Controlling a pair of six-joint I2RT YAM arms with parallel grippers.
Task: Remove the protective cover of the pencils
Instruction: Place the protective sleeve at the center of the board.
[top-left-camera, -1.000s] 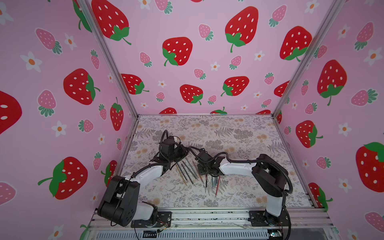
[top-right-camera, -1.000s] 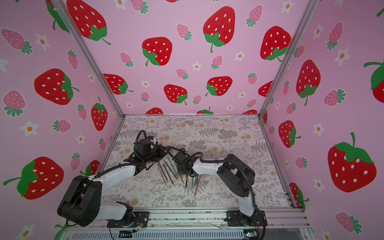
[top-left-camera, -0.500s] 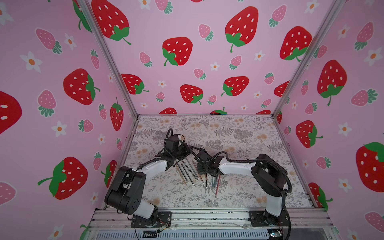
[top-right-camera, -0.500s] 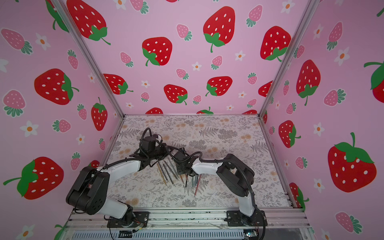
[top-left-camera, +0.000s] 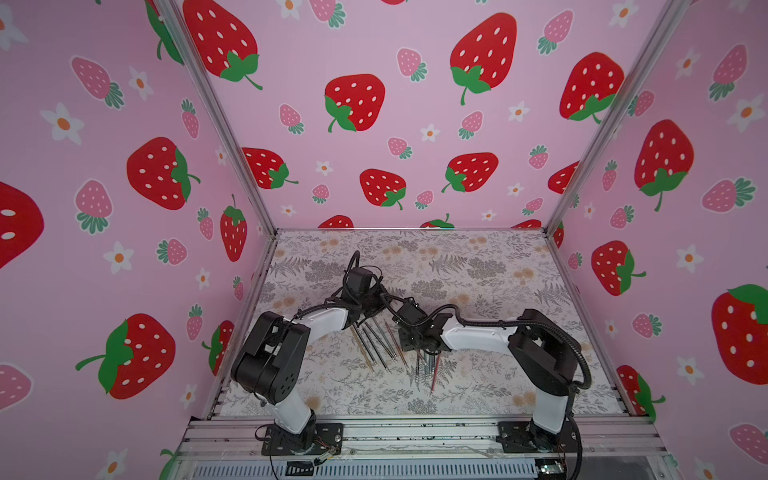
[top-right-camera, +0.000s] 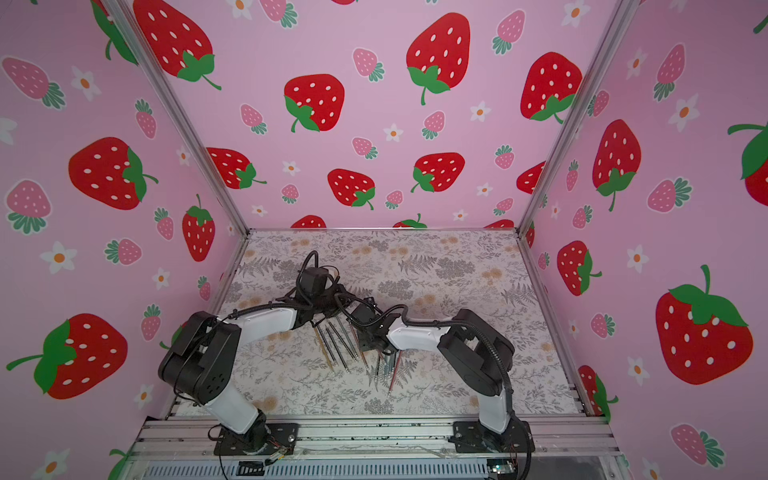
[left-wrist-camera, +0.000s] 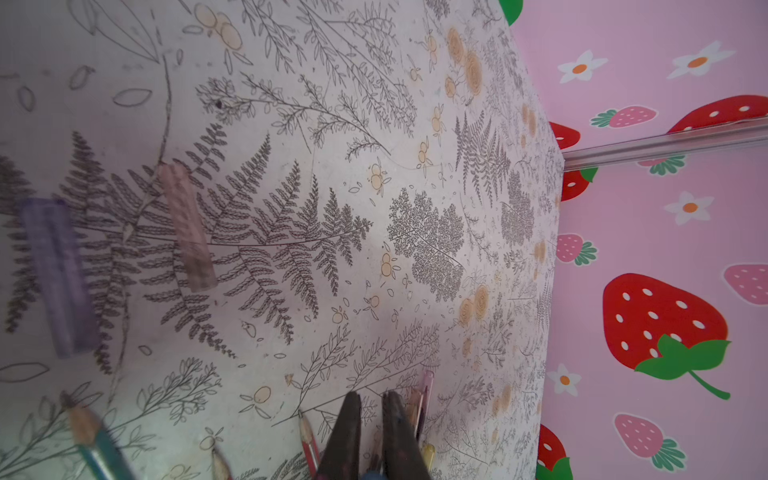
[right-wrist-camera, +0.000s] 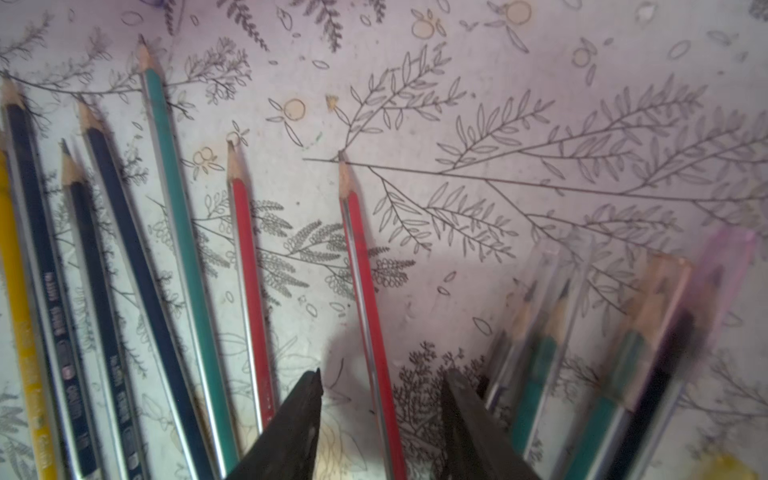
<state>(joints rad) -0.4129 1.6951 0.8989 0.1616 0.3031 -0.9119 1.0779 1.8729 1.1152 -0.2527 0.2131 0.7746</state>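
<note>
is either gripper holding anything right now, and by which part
Nothing held: the right gripper stands open astride a red pencil; the left gripper is shut, nothing visible in it.

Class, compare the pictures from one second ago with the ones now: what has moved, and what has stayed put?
The left arm swung its elbow up and forward, carrying the left gripper, jaws shut, slightly toward the back wall. The right gripper's jaws opened wider. The right arm and the pencils kept their places; the right gripper has its jaws open astride a red pencil.
</note>
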